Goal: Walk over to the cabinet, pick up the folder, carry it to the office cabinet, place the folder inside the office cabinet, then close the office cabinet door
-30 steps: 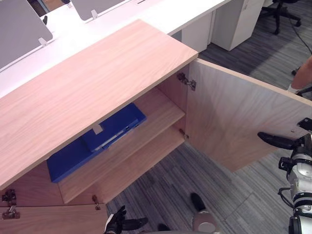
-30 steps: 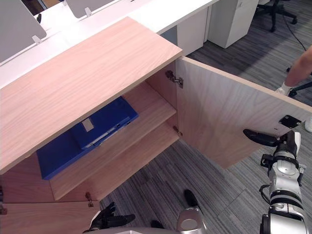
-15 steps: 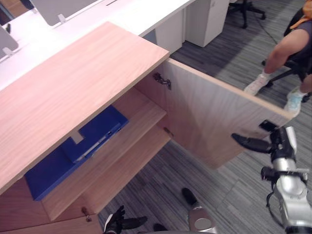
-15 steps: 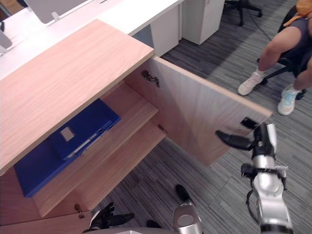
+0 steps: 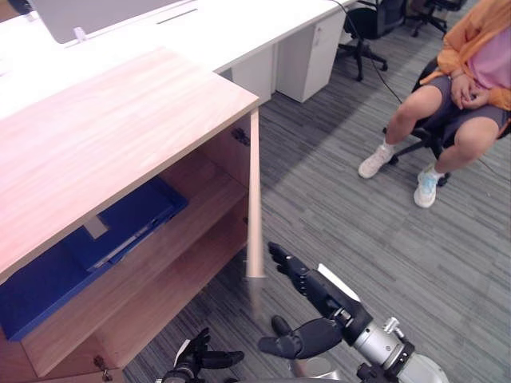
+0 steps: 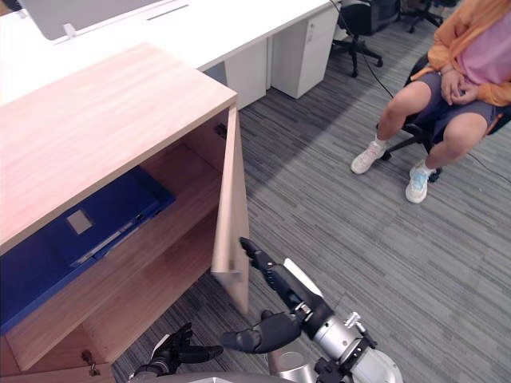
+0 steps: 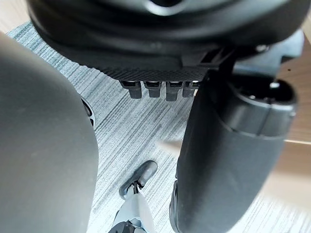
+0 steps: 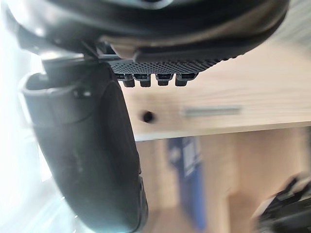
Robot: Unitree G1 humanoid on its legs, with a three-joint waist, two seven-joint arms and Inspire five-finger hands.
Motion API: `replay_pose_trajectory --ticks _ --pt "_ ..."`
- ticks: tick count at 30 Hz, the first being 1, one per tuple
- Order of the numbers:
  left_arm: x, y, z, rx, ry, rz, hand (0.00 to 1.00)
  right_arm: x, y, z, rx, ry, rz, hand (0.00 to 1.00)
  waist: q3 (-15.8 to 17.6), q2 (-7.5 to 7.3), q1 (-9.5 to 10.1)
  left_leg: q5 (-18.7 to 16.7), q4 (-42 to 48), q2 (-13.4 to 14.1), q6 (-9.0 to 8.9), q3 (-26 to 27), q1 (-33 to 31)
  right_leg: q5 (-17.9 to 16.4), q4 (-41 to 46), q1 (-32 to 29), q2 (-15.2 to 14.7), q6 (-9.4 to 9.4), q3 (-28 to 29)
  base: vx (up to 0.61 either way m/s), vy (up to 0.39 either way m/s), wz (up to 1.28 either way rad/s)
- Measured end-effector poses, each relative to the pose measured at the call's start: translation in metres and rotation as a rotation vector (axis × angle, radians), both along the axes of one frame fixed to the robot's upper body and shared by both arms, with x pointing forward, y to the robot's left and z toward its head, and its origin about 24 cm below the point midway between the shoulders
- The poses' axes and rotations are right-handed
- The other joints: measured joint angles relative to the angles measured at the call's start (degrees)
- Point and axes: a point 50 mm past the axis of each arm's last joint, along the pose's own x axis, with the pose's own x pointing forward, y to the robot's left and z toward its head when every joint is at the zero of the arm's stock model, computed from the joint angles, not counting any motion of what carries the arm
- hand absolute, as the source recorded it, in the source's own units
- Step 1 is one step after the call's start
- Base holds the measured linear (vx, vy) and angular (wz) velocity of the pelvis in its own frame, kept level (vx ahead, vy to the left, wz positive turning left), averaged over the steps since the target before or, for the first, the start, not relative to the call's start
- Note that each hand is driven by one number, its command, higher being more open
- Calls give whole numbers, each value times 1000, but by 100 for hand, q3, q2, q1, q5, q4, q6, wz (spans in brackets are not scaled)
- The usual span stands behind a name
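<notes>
L robot hand (image 5: 201, 361) in front of cabinet, fingers relaxed, apart, holds nothing | R robot hand (image 6: 289, 294) fingers straight, thumb spread, tips at outer face of door (image 6: 231, 199), contact unclear | door part open | blue folder (image 5: 120, 223) flat on upper shelf (image 5: 209, 195) in office cabinet (image 5: 120, 120) | white surface (image 5: 200, 32) behind | person (image 5: 467, 88) seated far R
</notes>
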Motion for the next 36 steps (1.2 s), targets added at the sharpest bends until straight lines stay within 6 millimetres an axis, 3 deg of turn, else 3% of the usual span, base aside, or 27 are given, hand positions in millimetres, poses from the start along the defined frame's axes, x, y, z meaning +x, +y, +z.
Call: replay_pose_trajectory --ticks 2,4,6,10,14,16,20,24,30,33,36 --pt "3 2 1 13 -2 -9 100 13 15 0 41 -32 23 100 -82 -56 143 27 64 -12 44 -284 -167 -22 6 10 -81 -34 -290 -25 -27 75" --pt "9 2 2 32 -16 -9 100 43 30 -11 49 -48 -2 100 -154 -70 373 129 106 -52 168 -713 -375 -55 -1 60 -196 -81 -743 -14 -32 96" --pt "14 2 3 43 -27 -3 100 68 32 -22 14 -51 -85 100 -154 -62 561 216 96 -112 225 -1099 -499 -99 -8 144 -299 -147 -1163 -7 -26 110" --pt "18 3 5 55 -40 47 100 121 11 -35 -16 -33 -374 100 -154 -43 840 511 -141 -338 237 -1947 -740 -253 -3 269 -519 -177 -2051 -21 -35 111" --pt "22 6 7 54 -64 122 100 149 -29 -45 16 52 -699 100 -152 -33 1100 908 -562 -544 250 -2713 -806 -438 30 420 -674 -165 -2840 -5 -47 112" --pt "20 8 7 55 -61 158 100 146 -52 -55 46 113 -844 100 -151 -32 1116 1118 -820 -621 263 -3011 -786 -468 37 470 -717 -135 -3131 18 -26 74" --pt "22 7 8 58 -68 172 100 132 -73 -83 18 250 -960 100 -128 5 1220 1456 -1288 -686 288 -3382 -680 -549 40 552 -744 -91 -3507 16 -19 56" --pt "20 8 9 47 -84 209 100 103 -73 -117 -42 399 -975 100 -106 36 1261 1667 -1637 -720 250 -3833 -519 -702 41 794 -746 -69 -3980 49 -34 60" --pt "3 26 12 22 -111 426 100 40 -80 -180 -257 717 -992 100 -70 97 1415 1722 -1746 -805 226 -4421 -408 -948 118 1121 -798 -48 -4553 42 -21 50" --pt "-14 44 13 35 -110 562 100 18 -81 -195 -297 823 -998 100 -58 116 1472 1729 -1747 -824 217 -4618 -409 -1015 176 1189 -809 -70 -4744 17 -22 40" --pt "-22 66 25 40 -199 725 100 12 -83 -199 -309 861 -1009 100 -44 137 1580 1794 -1748 -874 205 -4919 -461 -1091 193 1285 -829 -78 -5035 -16 -31 50"
